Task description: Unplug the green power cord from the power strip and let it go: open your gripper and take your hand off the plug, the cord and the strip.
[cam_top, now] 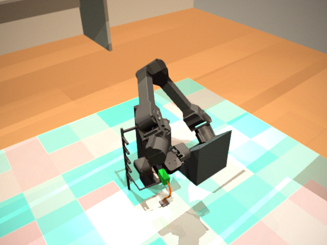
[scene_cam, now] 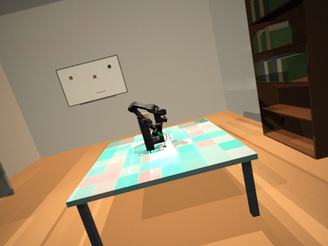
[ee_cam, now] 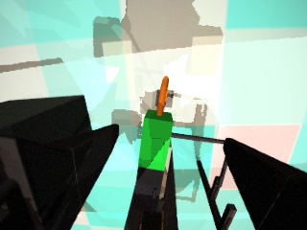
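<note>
The green plug (cam_top: pixel 164 176) (scene_cam: pixel 160 134) (ee_cam: pixel 156 141) is a small green block above the table. The orange cord (cam_top: pixel 170 189) (scene_cam: pixel 166 138) (ee_cam: pixel 163 93) curves down from its outer end to a small grey base (cam_top: pixel 164 202) on the table. A dark block (ee_cam: pixel 151 181) adjoins the plug's other end in the wrist view. It looks like part of the power strip; whether the plug is seated or separated there I cannot tell. My gripper (cam_top: pixel 159 165) (ee_cam: pixel 171 136) is open wide. Its fingers stand on either side of the plug, with gaps between.
A large dark box-like panel (cam_top: pixel 211 158) stands right of the gripper in the top view. A thin black rack with short pegs (cam_top: pixel 125 161) stands to the left, close to one finger. Both are on the patchwork table (cam_top: pixel 105 224) (scene_cam: pixel 211 159).
</note>
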Controlling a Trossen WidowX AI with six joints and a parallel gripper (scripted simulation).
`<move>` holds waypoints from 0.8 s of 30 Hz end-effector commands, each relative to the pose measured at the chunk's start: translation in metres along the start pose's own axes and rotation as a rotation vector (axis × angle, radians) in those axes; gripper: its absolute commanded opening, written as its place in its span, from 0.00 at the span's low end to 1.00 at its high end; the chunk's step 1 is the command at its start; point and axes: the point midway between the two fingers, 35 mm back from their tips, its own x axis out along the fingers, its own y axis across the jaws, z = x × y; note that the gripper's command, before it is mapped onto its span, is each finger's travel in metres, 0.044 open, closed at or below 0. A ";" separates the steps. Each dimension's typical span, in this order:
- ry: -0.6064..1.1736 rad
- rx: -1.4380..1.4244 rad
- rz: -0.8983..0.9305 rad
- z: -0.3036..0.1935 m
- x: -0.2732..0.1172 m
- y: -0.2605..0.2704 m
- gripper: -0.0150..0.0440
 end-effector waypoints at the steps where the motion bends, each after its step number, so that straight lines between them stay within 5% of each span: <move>1: 0.001 -0.002 0.000 0.022 -0.004 -0.001 1.00; 6: 0.000 -0.001 -0.001 0.056 -0.011 0.001 1.00; 24: 0.000 -0.001 -0.001 0.056 -0.011 0.001 1.00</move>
